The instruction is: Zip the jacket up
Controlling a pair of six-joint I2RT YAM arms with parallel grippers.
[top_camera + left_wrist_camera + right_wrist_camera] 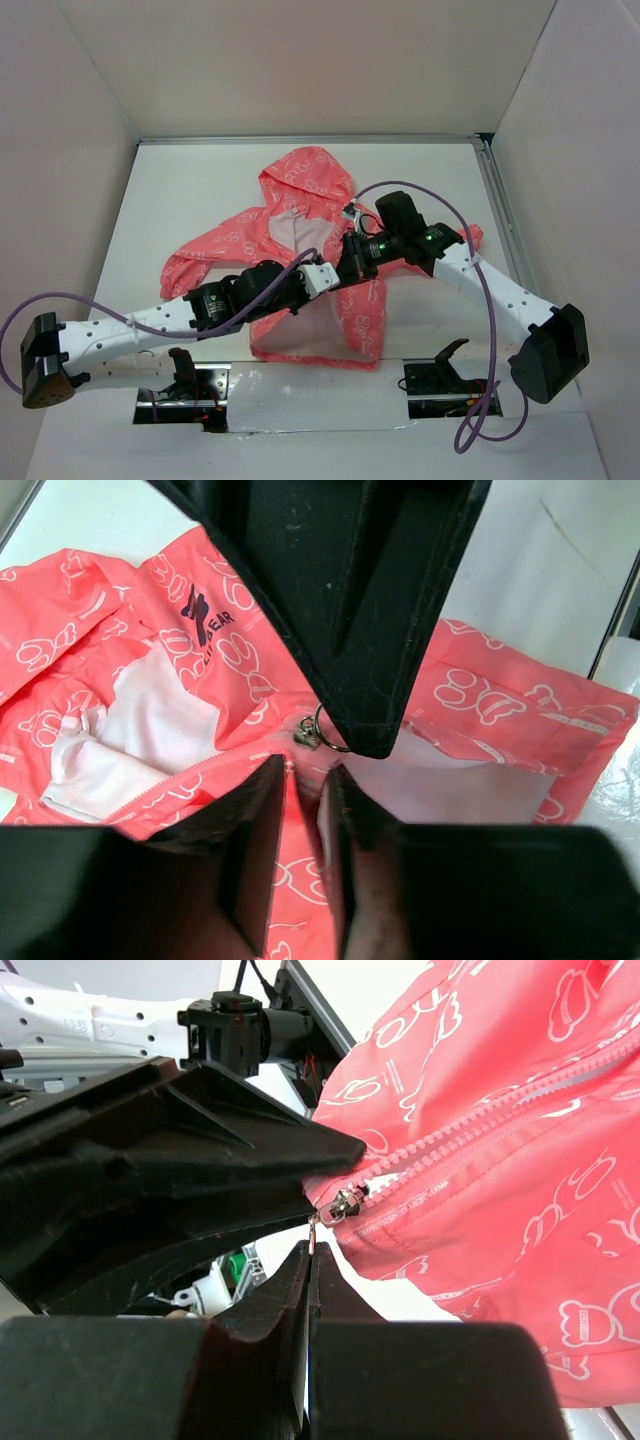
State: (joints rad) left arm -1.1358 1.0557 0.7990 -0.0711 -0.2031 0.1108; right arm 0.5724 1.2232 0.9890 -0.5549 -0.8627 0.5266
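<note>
Jacket (310,190) lying flat on the table (200,190), hood pointing to the far side
The left hand (303,775) is pinching the fabric just beside the zipper pull (340,1205) — the right hand (312,1250) is clamping together on that pull's tab.

one jacket (310,190), two grippers (300,810) (310,1270), two arms (140,335) (490,280)

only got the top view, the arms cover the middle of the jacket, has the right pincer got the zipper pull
observer: yes, right pincer is shut on the zipper pull, which hangs off the slider
operator: and the left one
observer: left pincer pinches jacket fabric right beside the slider
operator: is it zipped past there
observer: no, one unmeshed row of teeth runs from the slider along the pale lining
</note>
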